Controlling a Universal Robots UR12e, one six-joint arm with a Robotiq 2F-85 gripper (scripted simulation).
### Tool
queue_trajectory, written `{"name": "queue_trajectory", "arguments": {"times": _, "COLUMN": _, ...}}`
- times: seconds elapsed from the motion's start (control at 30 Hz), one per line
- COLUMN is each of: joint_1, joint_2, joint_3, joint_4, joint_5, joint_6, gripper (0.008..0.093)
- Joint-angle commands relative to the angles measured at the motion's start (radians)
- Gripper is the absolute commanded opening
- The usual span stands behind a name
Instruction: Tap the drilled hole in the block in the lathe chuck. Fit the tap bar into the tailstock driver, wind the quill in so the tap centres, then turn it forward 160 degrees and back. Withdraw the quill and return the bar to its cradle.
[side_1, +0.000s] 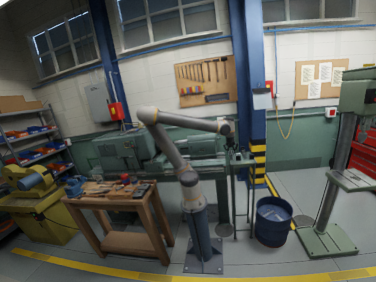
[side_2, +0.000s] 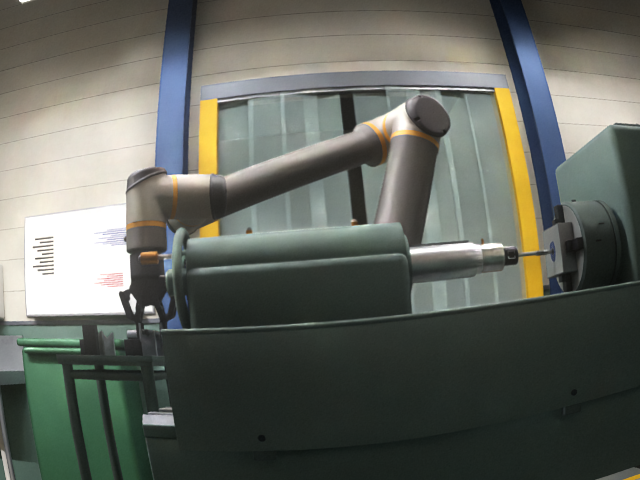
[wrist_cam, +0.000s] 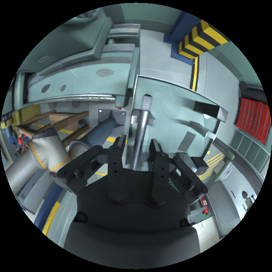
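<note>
The steel tap bar (wrist_cam: 140, 132) lies in its cradle (wrist_cam: 142, 119) on a small stand (side_1: 242, 162) at the tailstock end of the lathe. My gripper (wrist_cam: 137, 149) hangs straight above the bar, fingers on either side of it, open and holding nothing. In the second side camera the gripper (side_2: 147, 310) hangs left of the green tailstock (side_2: 294, 274). The quill (side_2: 460, 260) sticks out to the right. A thin tap (side_2: 535, 253) reaches from it to the block (side_2: 555, 253) in the chuck (side_2: 589, 248).
A blue bin (side_1: 273, 220) stands on the floor right of the stand. A wooden workbench (side_1: 117, 210) with tools sits left of my base. A drill press (side_1: 345, 170) stands far right. The tailstock handwheel (side_2: 178, 274) is close beside my gripper.
</note>
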Motion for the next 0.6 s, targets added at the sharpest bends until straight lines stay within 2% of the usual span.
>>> {"name": "queue_trajectory", "arguments": {"times": 0.0, "joint_1": 0.000, "joint_2": 0.000, "joint_3": -0.001, "joint_4": 0.000, "joint_5": 0.000, "joint_6": 0.000, "gripper": 0.0480}}
{"name": "queue_trajectory", "arguments": {"times": 0.1, "joint_1": 0.000, "joint_2": 0.000, "joint_3": -0.001, "joint_4": 0.000, "joint_5": 0.000, "joint_6": 0.000, "gripper": 0.0480}}
{"name": "queue_trajectory", "arguments": {"times": 0.57, "joint_1": 0.000, "joint_2": 0.000, "joint_3": -0.001, "joint_4": 0.000, "joint_5": 0.000, "joint_6": 0.000, "gripper": 0.0200}}
